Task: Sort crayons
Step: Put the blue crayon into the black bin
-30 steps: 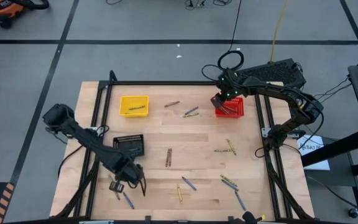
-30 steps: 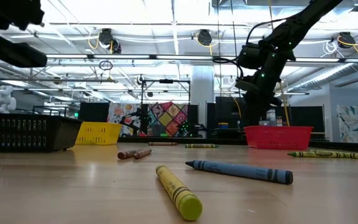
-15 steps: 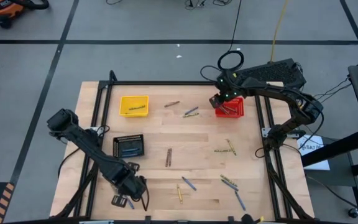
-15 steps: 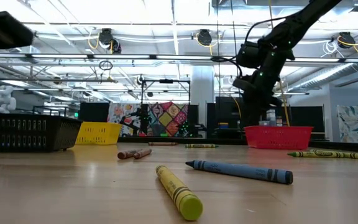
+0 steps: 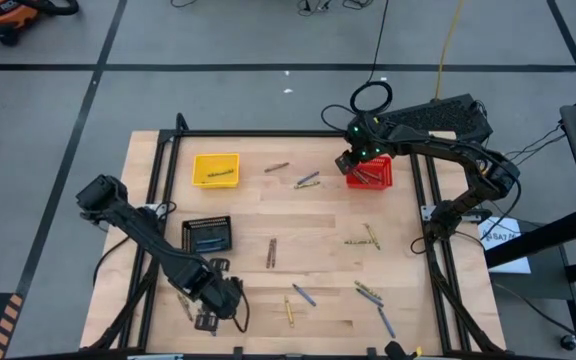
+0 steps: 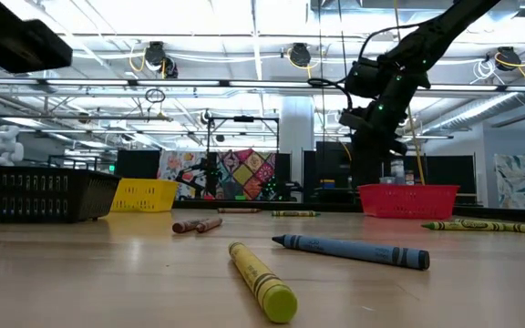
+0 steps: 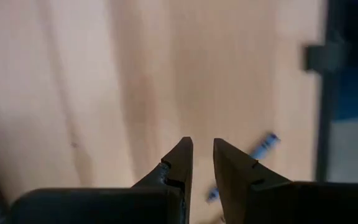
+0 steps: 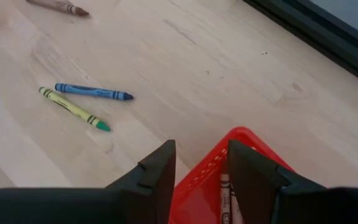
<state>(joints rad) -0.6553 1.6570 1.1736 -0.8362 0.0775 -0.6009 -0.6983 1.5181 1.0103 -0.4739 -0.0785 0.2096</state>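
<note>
High view: left gripper low over the wooden table, at the near edge, well apart from the red basket; its fingers are hard to read from up here. Right gripper hangs at the red basket's left rim. Crayons lie scattered all over the table; a yellow basket and a black basket stand far left of the red basket.

Low view: a yellow crayon and a blue crayon lie nearest, in front of the red basket.

Left wrist view: left gripper, fingers a narrow gap apart and nothing between them; a blue crayon lies on the wood just beyond.

Right wrist view: right gripper, fingers spread and empty, over the red basket's rim; crayons inside.
</note>
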